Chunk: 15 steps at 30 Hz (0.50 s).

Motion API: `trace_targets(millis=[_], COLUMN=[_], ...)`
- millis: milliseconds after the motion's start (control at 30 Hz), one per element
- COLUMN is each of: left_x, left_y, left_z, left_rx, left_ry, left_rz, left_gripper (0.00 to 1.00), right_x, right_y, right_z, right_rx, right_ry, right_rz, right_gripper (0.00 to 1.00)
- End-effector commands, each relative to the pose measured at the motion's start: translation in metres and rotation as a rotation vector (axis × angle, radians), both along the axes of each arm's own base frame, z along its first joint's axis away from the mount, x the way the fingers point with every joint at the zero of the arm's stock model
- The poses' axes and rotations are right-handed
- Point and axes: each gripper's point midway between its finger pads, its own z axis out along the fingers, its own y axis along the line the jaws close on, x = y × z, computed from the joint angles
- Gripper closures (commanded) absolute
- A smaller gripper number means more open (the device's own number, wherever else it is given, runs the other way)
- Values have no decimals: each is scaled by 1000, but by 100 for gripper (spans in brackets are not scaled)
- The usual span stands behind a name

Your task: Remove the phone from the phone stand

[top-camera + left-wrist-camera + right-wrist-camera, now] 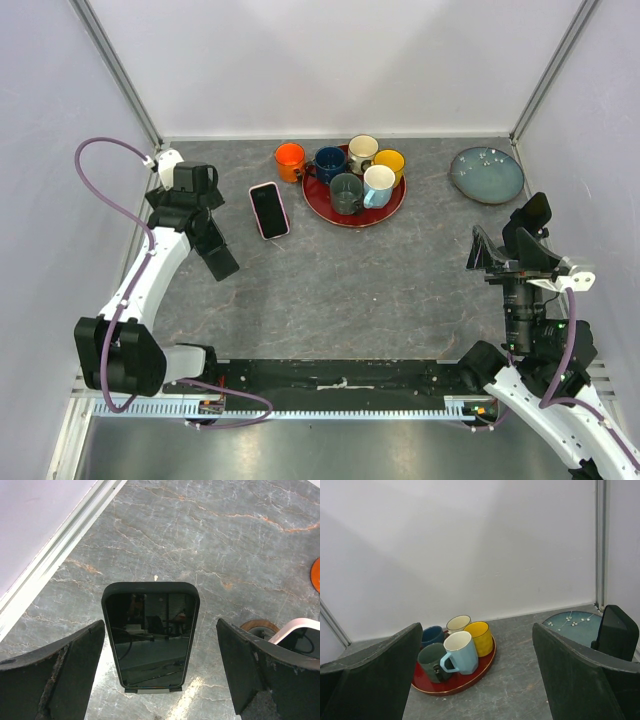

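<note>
"Where's the left arm?"

"Out over the far-left corner, wrist tipped down. The left hand (160,621) is spread wide, one finger on each side of the dark phone (150,635), both clear of it. The phone sits propped on its stand (150,691) on the surface (240,540)."

"And the right?"

"Up by the right edge. The right hand (477,625) is apart too, holding nothing and facing the red tray (465,682) of mugs (457,652)."

1. The stand (150,691) was almost wholly hidden behind the phone (150,635); only a thin lip showed under the phone.
2. Right of the phone, a pink phone (301,626) was cut off by the edge and partly covered by the left gripper (160,625).
3. Right of and beyond the phone, a mug (316,575) showed only as an orange sliver.
4. A brown ring (260,625) right of the phone was half covered, so it could not be identified.
</note>
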Motion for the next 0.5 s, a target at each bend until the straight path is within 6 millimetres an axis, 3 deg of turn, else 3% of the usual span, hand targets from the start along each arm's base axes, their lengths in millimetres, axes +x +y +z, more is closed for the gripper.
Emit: trace_targets(millis=[0, 467], left_x=[-2, 4], left_y=[11, 11], left_z=[9, -12], left_rx=[26, 31], left_ry=[-39, 16], left_rz=[72, 84], left_gripper=[0, 0], right_x=[-2, -3], right_y=[2, 3], right_z=[2, 3], right_rx=[8, 10], right_ry=[-17, -20], right_rz=[19, 24], right_gripper=[2, 2])
